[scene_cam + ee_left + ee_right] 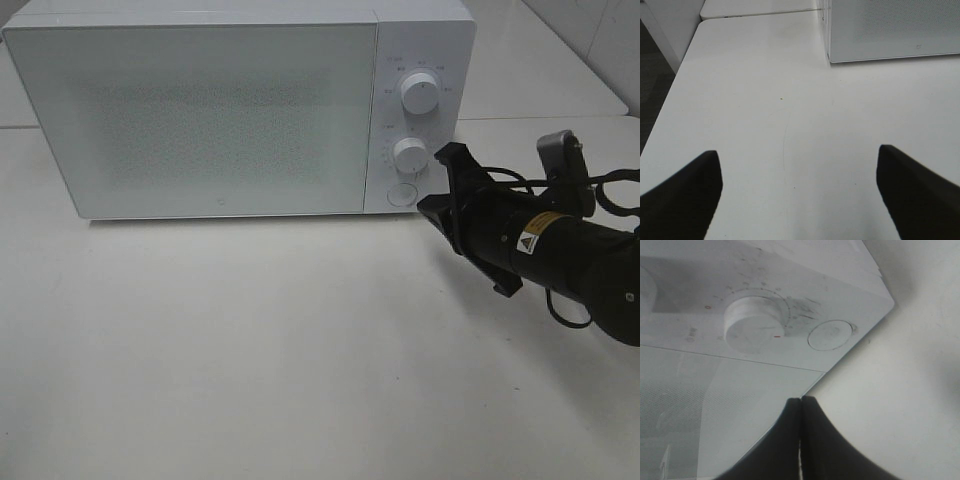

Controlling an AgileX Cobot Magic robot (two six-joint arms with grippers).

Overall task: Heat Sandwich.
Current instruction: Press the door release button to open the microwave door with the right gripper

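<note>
Microwave (200, 110) closed; right gripper (801, 401) pinched together, near round button (830, 335)

A shut white microwave (200, 110) stands on the table (250, 350). The right gripper (440, 195) hovers beside its round button (401, 193).

No wording is legible. The right arm (575, 255) carries a white sticker (529, 241) with a black warning triangle, beside a yellow label (541, 220). Fine scale markings ring the microwave's (200, 110) two dials, too small to read. The lower dial (752, 325) bears a red tick.
</note>
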